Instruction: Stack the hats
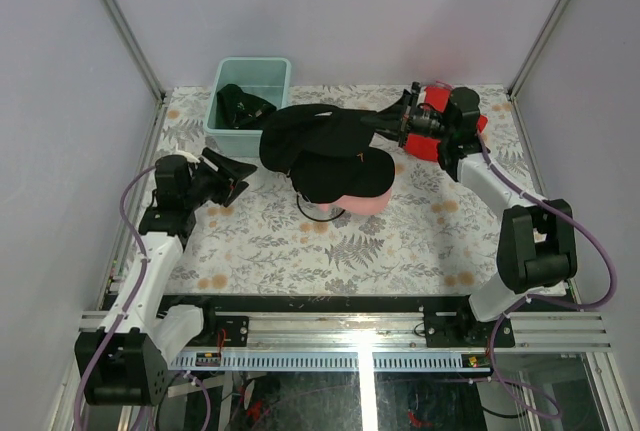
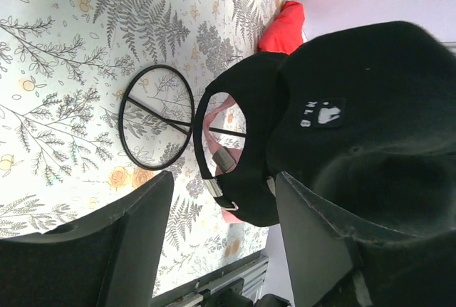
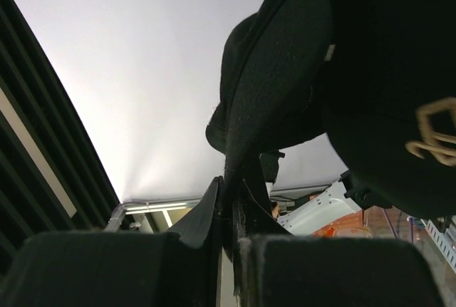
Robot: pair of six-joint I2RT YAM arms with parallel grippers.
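Note:
A light pink cap (image 1: 368, 201) lies at the table's middle with a black cap (image 1: 340, 173) stacked on it. My right gripper (image 1: 386, 123) is shut on the brim of a second black cap (image 1: 305, 133) and holds it tilted over the back left of the stack. In the right wrist view the gripper (image 3: 231, 214) pinches that brim (image 3: 274, 86), next to the cap with a gold logo (image 3: 406, 107). My left gripper (image 1: 238, 176) is open and empty, left of the stack. In the left wrist view (image 2: 222, 186) the held cap (image 2: 356, 107) hangs over the stacked cap (image 2: 249, 100). Another dark cap (image 1: 240, 106) lies in the tub.
A mint-green tub (image 1: 262, 69) stands at the back left. A red cloth (image 1: 436, 101) lies at the back right, under my right wrist. A thin black wire ring (image 1: 312, 215) lies on the fern-print table in front of the stack, also in the left wrist view (image 2: 157, 118).

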